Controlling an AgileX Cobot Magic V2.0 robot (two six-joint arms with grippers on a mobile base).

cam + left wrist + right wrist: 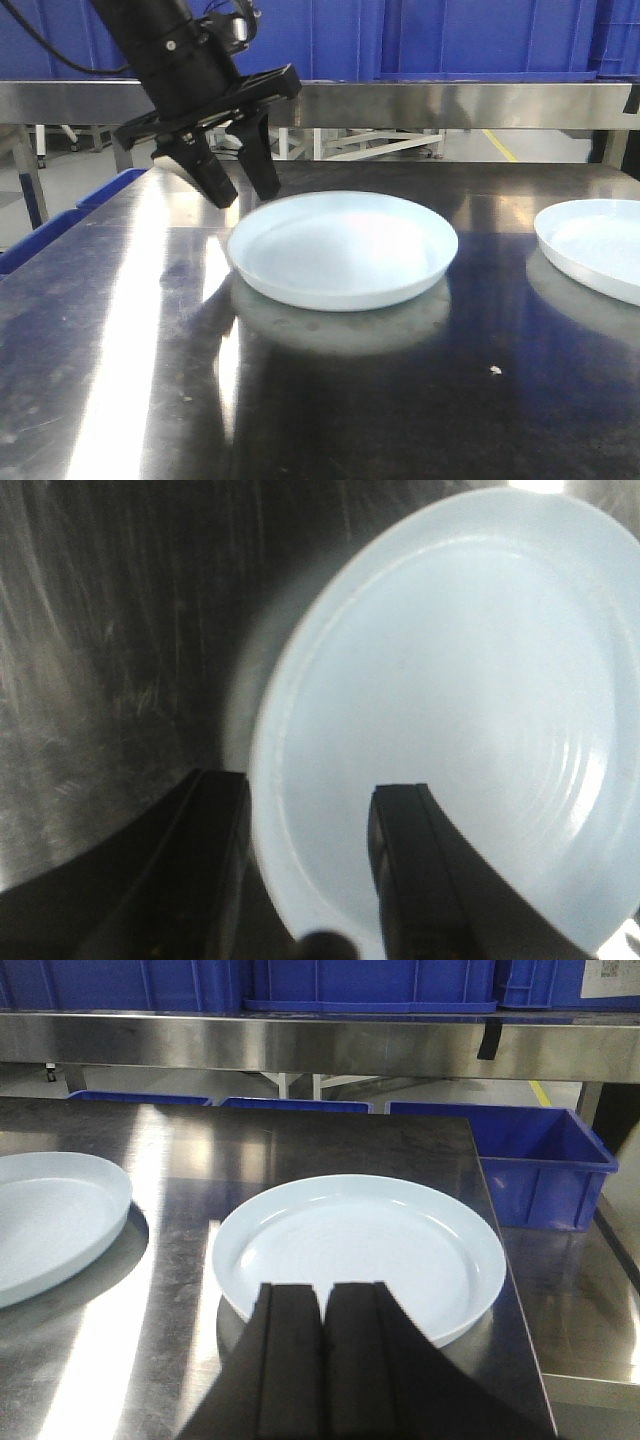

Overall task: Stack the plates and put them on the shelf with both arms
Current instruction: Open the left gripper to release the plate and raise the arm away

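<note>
The left pincer (247, 193) hangs spread over the far-left rim of the middle plate (345, 250), fingers pointing down. In the left wrist view one finger sits outside the rim and the other over the plate's basin, so the low upturned edge lies between them. That straddle makes sense: the plate is far wider than the pincer, and the rim is the only part thin enough to pinch. No contact shows yet.

This plate lies flat near the middle of the dark steel surface (120, 350). The second plate (600, 245) lies flat to its right, well apart, close to the surface's right edge. The right pincer (320, 1295) is pressed together and empty, on the near side of that second plate, probably waiting its turn. Stacking looks not yet begun. The shelf (450, 105), with blue crates (450, 40) on it, runs along the far side.
</note>
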